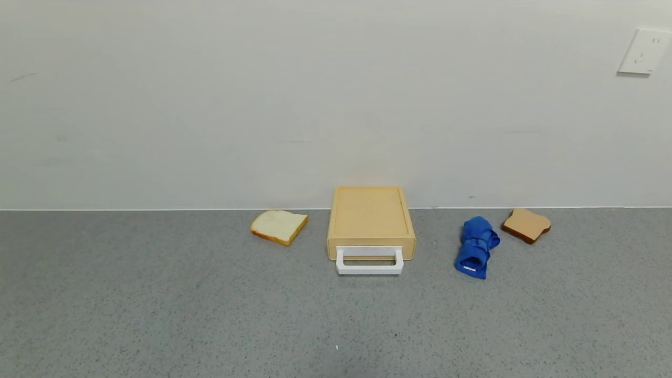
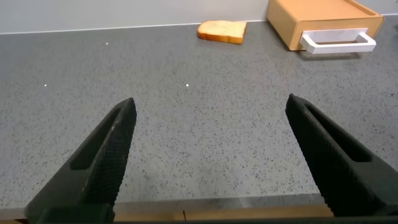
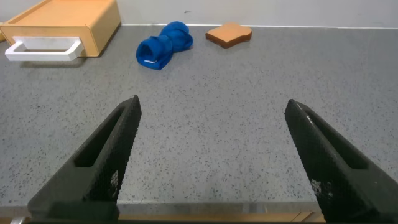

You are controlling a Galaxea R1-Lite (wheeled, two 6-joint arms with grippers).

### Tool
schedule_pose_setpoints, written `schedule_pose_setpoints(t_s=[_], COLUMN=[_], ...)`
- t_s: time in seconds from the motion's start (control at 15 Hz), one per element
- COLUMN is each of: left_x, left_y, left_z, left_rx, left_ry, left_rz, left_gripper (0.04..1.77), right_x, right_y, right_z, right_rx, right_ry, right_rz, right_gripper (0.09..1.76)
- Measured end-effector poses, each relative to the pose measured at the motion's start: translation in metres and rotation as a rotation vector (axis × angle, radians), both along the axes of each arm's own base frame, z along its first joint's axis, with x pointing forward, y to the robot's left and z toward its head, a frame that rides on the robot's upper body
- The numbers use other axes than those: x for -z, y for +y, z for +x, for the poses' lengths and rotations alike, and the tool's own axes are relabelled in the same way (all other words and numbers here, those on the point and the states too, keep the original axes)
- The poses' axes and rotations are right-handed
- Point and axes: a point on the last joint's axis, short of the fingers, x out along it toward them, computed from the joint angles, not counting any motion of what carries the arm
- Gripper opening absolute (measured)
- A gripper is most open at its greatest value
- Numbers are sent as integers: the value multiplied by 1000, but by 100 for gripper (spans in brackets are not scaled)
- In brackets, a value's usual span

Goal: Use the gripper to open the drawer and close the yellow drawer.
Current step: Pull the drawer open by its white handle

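Observation:
The pale yellow-tan drawer box (image 1: 370, 218) sits against the back wall at the middle of the grey counter, shut, with its white loop handle (image 1: 369, 261) facing me. It also shows in the left wrist view (image 2: 323, 22) and the right wrist view (image 3: 65, 25). Neither arm shows in the head view. My left gripper (image 2: 211, 109) is open and empty near the counter's front edge, left of the drawer. My right gripper (image 3: 212, 109) is open and empty near the front edge, right of the drawer.
A pale bread slice (image 1: 279, 226) lies left of the drawer. A rolled blue cloth (image 1: 476, 253) and a brown toast slice (image 1: 526, 224) lie to its right. A white wall socket (image 1: 644, 51) is at the upper right.

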Motion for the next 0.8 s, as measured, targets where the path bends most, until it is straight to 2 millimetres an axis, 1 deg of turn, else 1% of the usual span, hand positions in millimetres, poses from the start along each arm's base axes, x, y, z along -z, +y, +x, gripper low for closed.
schedule_pose_setpoints(t_s=[0.8], left_x=[0], left_y=[0], left_z=[0], left_rx=[0], left_ry=[0], left_rz=[0], left_gripper=[173], right_x=[0], right_y=[0], right_z=[0], right_rx=[0], right_ry=[0], right_rz=[0], right_gripper=[170])
